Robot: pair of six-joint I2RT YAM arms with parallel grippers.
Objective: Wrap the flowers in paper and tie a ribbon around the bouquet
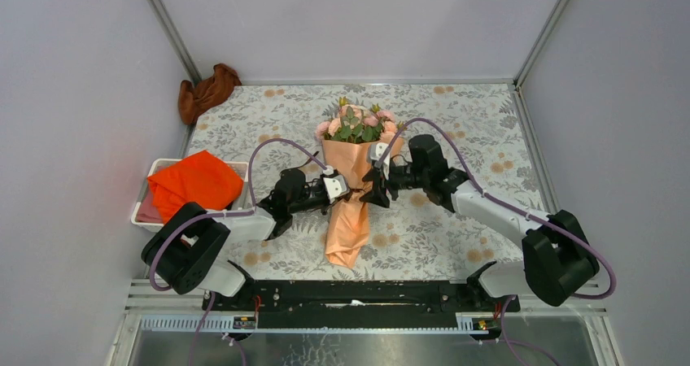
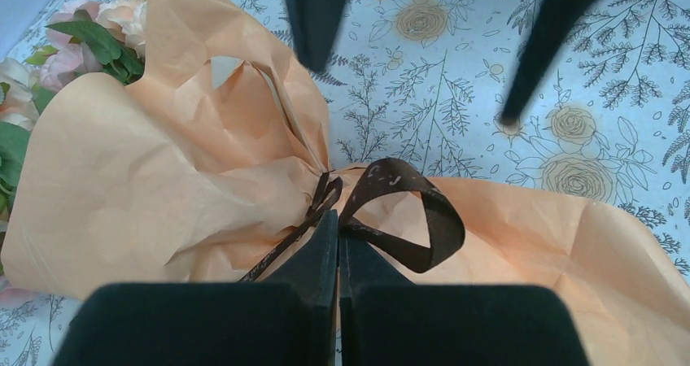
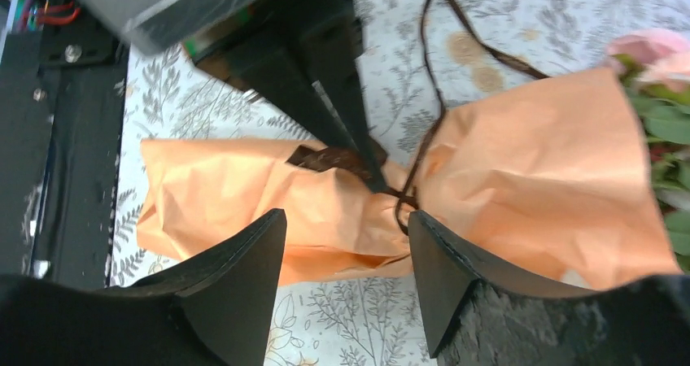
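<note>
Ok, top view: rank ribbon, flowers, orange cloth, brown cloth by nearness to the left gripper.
1. ribbon, at the left gripper
2. flowers, just beyond
3. orange cloth, off to its left
4. brown cloth, far left corner

The top camera is looking steeply down from high at the near edge, taking in the whole floral-printed table (image 1: 456, 114). Both wrist cameras are looking from close range, from opposite sides, at the pinched waist of the peach-orange paper-cone bouquet (image 2: 122, 179), which all three views are sharing.

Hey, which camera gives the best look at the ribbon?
The left wrist view: the ribbon loops large and sharp where the paper is cinched. The right wrist view shows only a thin trailing strand and a short stretch of the wider band. From the top it is too small to make out.
</note>
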